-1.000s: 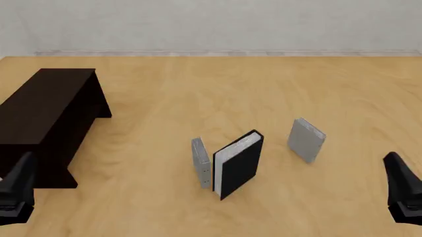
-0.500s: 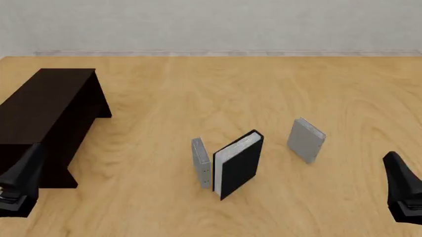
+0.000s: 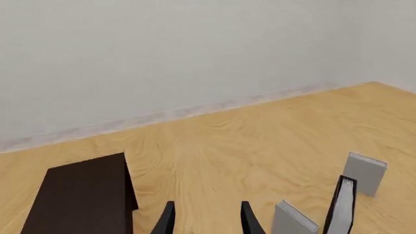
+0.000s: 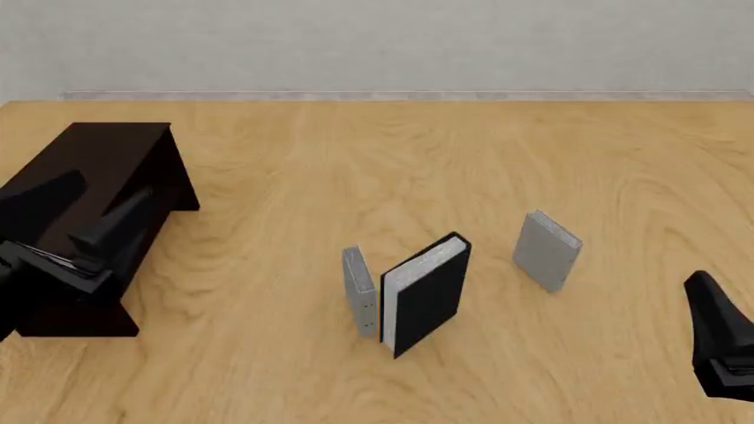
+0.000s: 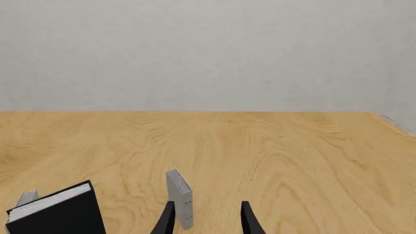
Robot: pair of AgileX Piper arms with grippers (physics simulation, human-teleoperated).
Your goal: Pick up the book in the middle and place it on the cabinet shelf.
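Nearest the camera, the right end effector sits low at the surface's near right corner exactly where it was a second ago, its fingers spread with nothing between them. The left end effector is what has changed: half a second ago it was tucked at the near left corner, and it has since risen and swung forward, so that it now hangs in front of the cabinet's near end, fingers parted and empty. That suggests the left arm has begun the reach and the pick-up itself has not yet started. The book stands upright on its edge near the middle of the surface, toward the near edge, white pages facing up and left, well apart from the left end effector and off to its right. A thin grey book stands just beside it on the left; a second grey book stands apart to its right and a little farther back. Farther off, along the surface's left edge, the cabinet shelf lies bare and dark, with the pale wall behind everything.
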